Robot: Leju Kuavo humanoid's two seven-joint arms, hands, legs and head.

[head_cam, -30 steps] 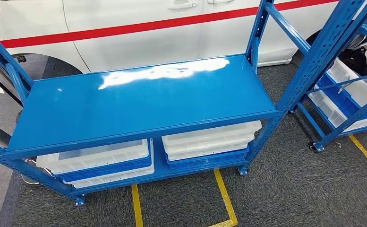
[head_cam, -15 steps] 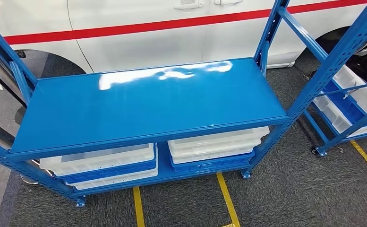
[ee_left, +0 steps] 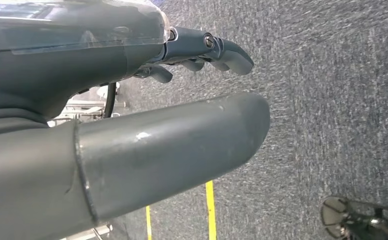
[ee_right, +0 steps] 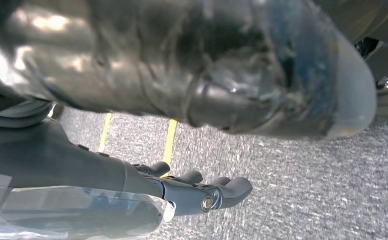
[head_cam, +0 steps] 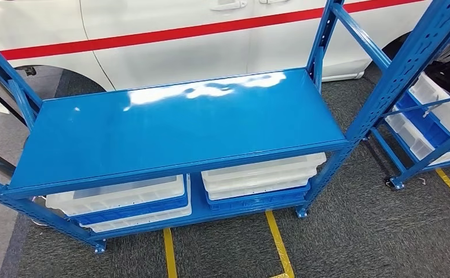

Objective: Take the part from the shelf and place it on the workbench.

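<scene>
Although the blue rack (head_cam: pixel 176 124) sits a touch differently in the head view than it did half a second ago, the whole picture has slid with it, the white car (head_cam: pixel 170 35) and yellow floor lines (head_cam: pixel 275 243) included, so this reads as the robot's own sway or turn and not as anything being moved. The rack's glossy top is as it was, with stacked white and blue bins (head_cam: pixel 257 179) on the lower level and a second rack (head_cam: pixel 425 110) with more bins to the right. No part can be made out on the rack top, but a black one shows in a white bin on the second rack; whether the task's thing is that one cannot be told from these views; it may be in a bin or on shelving out of frame. The left hand (ee_left: pixel 182 125) hangs over grey carpet (ee_left: pixel 331 100) with its fingers (ee_left: pixel 221 50) loosely extended and apart, holding nothing. The right hand (ee_right: pixel 192 150) hangs the same way, fingers (ee_right: pixel 216 192) apart and empty. My judgement is that the task is at its start: the robot is settling its stance, nothing has been grasped, and the next need is to find the part before either arm rises.
</scene>
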